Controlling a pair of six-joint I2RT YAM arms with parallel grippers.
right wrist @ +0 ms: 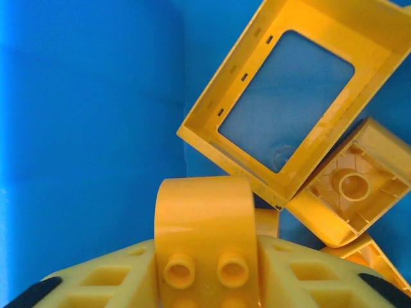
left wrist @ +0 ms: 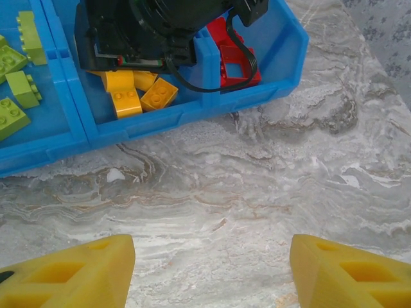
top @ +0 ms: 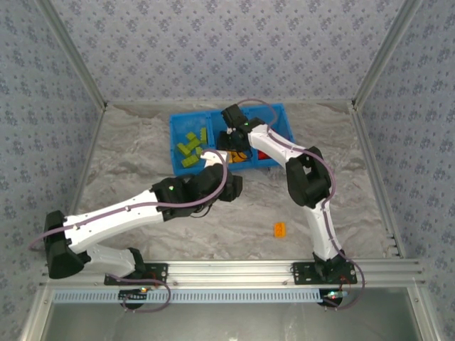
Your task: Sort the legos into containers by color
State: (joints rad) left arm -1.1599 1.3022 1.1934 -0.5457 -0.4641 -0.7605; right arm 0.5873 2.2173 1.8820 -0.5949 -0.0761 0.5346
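On my feed the grey marbled tabletop [top: 128, 163], walled by blue patterned paper [top: 213, 42], carries the 3-compartment blue bin [top: 173, 135], where my right gripper [right wrist: 205, 269] seems to pinch an orange arched brick [right wrist: 202, 218] in the middle compartment, while my left gripper [left wrist: 212, 269] hovers near it, jaws wide around nothing.

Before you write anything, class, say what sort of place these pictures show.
Probably a robotics lab test cell: a left arm and right arm bolted to an aluminium rail, a marble-look table boxed in by patterned walls, and a blue bin holding colour-sorted legos.
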